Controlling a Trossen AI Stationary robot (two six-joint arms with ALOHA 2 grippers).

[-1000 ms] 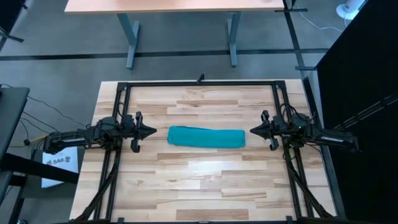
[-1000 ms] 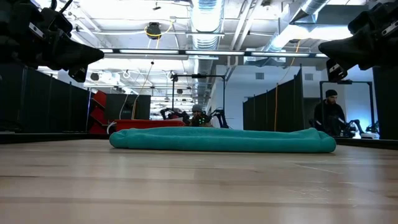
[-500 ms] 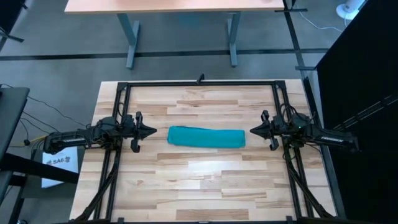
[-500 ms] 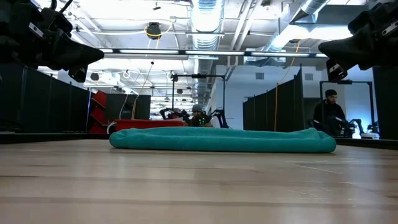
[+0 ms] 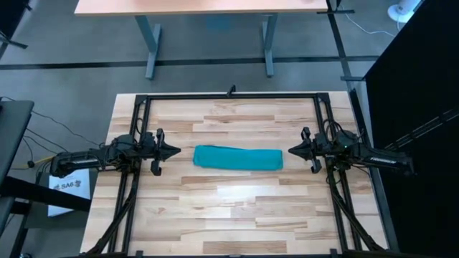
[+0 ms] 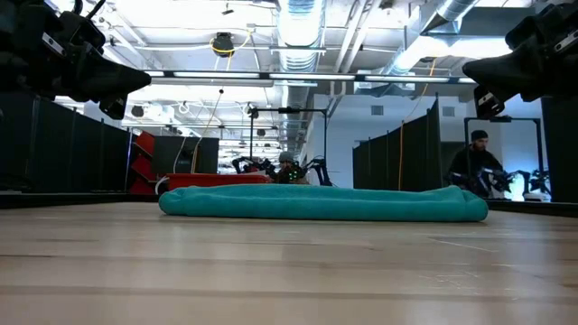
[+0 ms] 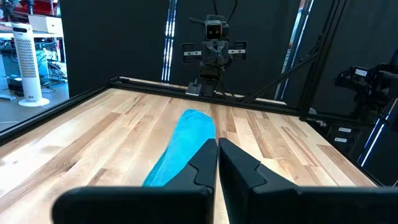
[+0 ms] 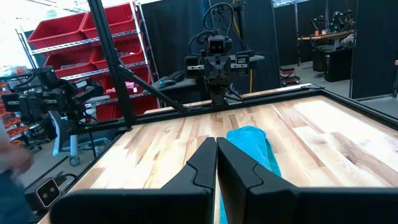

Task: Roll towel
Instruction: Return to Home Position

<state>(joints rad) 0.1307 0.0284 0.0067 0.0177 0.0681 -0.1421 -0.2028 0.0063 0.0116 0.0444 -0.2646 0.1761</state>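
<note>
The teal towel [image 5: 238,158] lies rolled into a long, low bundle on the middle of the wooden table, its length running left to right; it also shows in the low view [image 6: 323,203], the left wrist view [image 7: 184,140] and the right wrist view [image 8: 254,148]. My left gripper [image 5: 176,151] hovers shut above the table, just left of the roll's left end. My right gripper [image 5: 291,150] hovers shut just right of the roll's right end. Both point at the roll and touch nothing.
A black metal frame [image 5: 229,96] runs around the table's edges. Bare wood lies on the near and far sides of the roll. A person [image 6: 477,167] is in the room behind the table.
</note>
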